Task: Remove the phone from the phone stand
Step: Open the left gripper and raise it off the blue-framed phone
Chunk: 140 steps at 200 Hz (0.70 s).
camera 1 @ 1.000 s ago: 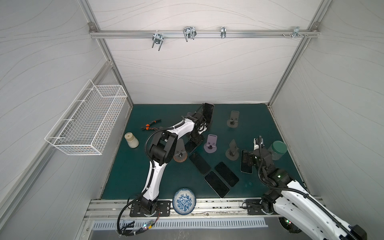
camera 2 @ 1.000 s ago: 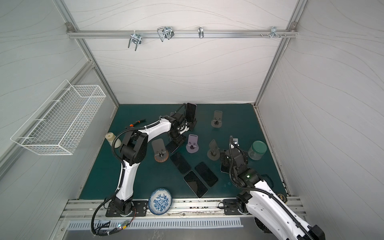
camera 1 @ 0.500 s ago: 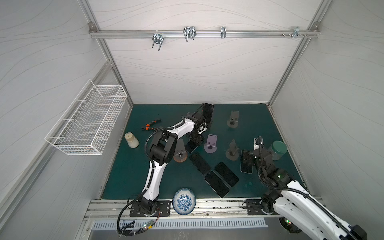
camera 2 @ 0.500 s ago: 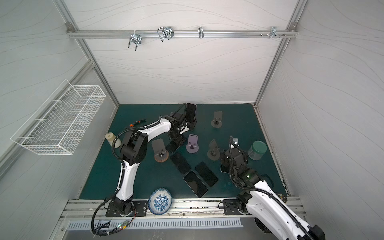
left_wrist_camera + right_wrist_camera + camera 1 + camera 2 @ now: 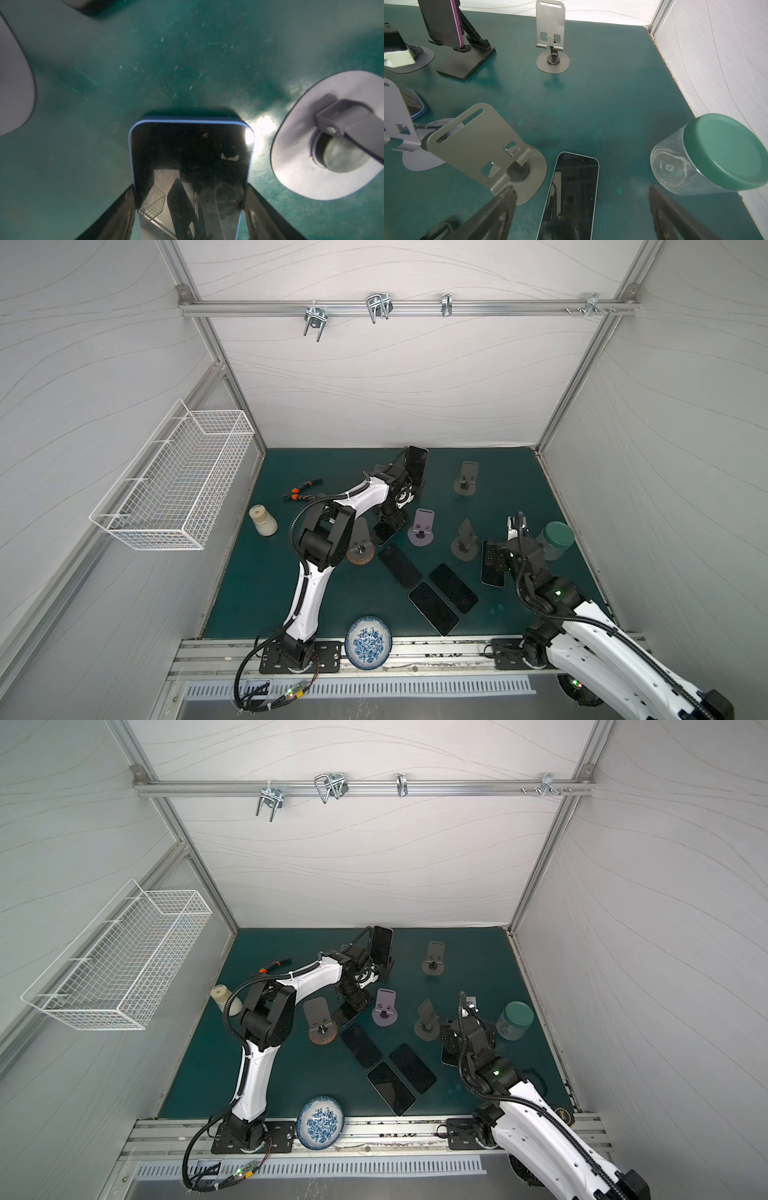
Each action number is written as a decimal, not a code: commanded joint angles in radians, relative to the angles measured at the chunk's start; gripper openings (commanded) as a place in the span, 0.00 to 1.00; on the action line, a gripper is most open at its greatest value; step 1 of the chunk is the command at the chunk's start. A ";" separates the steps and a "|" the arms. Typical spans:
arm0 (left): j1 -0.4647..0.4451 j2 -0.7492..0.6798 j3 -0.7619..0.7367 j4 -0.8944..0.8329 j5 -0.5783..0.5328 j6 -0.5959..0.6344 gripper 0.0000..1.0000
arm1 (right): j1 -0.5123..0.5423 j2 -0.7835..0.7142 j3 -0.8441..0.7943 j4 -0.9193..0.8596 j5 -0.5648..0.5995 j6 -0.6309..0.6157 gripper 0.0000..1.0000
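Observation:
A dark phone [image 5: 415, 466] with a purple edge [image 5: 444, 22] leans upright in the black phone stand [image 5: 465, 64] at the back of the mat in both top views [image 5: 381, 946]. My left gripper [image 5: 190, 187] is just in front of that stand [image 5: 391, 522], low over the mat. It is shut on a blue-edged phone [image 5: 191, 162], one finger on each long edge. My right gripper [image 5: 581, 189] stands open above another phone [image 5: 571, 193] lying flat on the mat, beside a grey stand [image 5: 483, 145].
Three phones [image 5: 432, 608] lie flat mid-mat. Empty stands: lilac [image 5: 422, 531], grey [image 5: 467, 479], wood-based [image 5: 359, 549]. A green-lidded jar [image 5: 716, 153] stands right of my right gripper. A blue plate [image 5: 368, 642], cup [image 5: 262, 520], pliers [image 5: 301, 493] and wire basket [image 5: 178, 481] are also here.

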 commanded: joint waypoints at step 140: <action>0.054 -0.220 0.289 -0.217 0.131 -0.043 0.84 | 0.008 -0.002 0.006 0.025 0.002 -0.017 0.99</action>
